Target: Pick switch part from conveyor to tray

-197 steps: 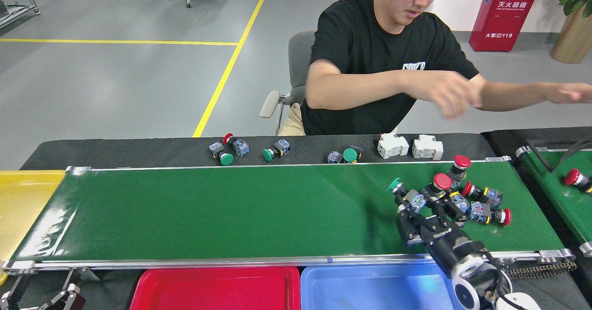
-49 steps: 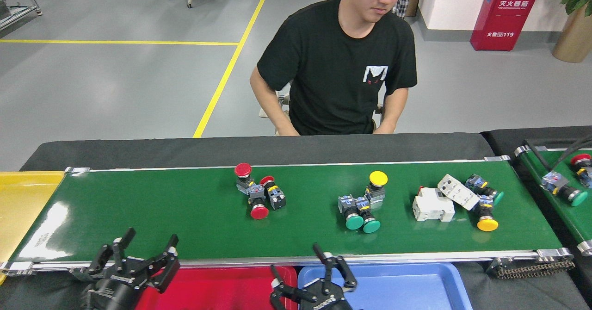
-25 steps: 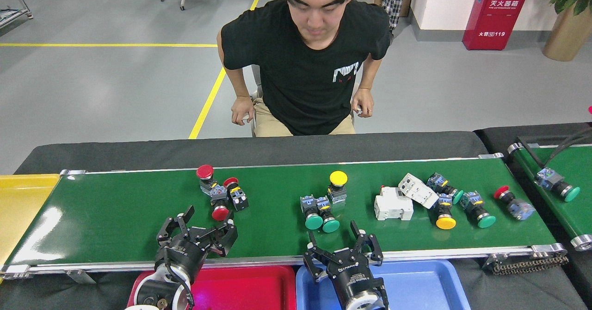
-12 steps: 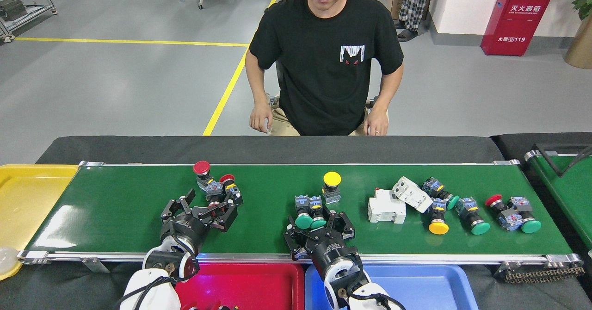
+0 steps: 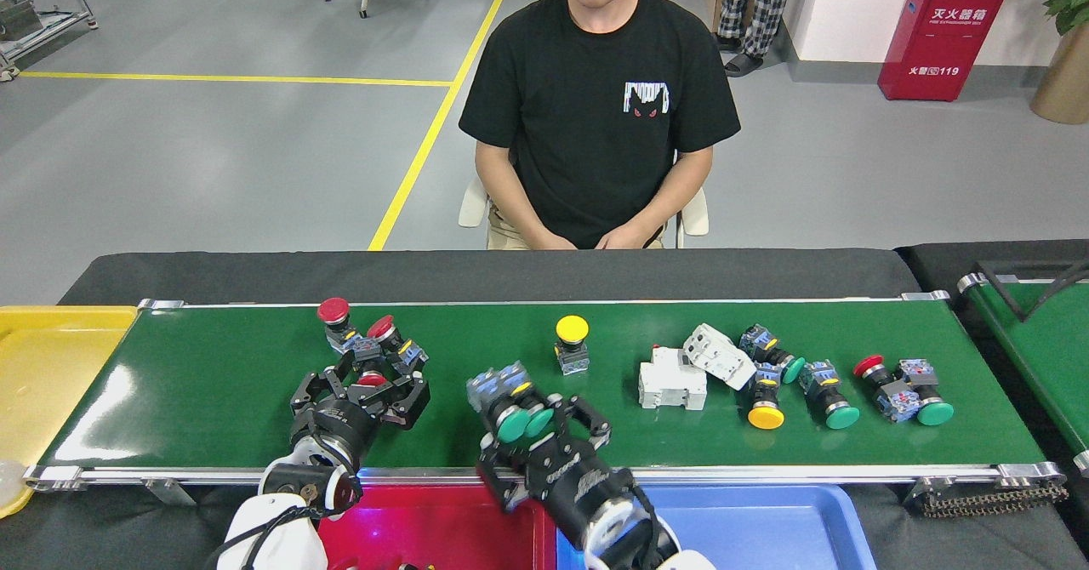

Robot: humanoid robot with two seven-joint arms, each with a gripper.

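Head view: our right gripper (image 5: 534, 430) now sits open at the pair of green switch parts (image 5: 515, 413), which half a second ago lay just ahead of its open fingers on the conveyor (image 5: 213, 383); the pair looks dragged toward the near rail, and the blue tray (image 5: 766, 527) is next. Our left gripper (image 5: 362, 391) has moved in, fingers spread wide around a red switch part (image 5: 372, 379) in the red cluster, not closed yet. The red tray (image 5: 442, 527) waits below.
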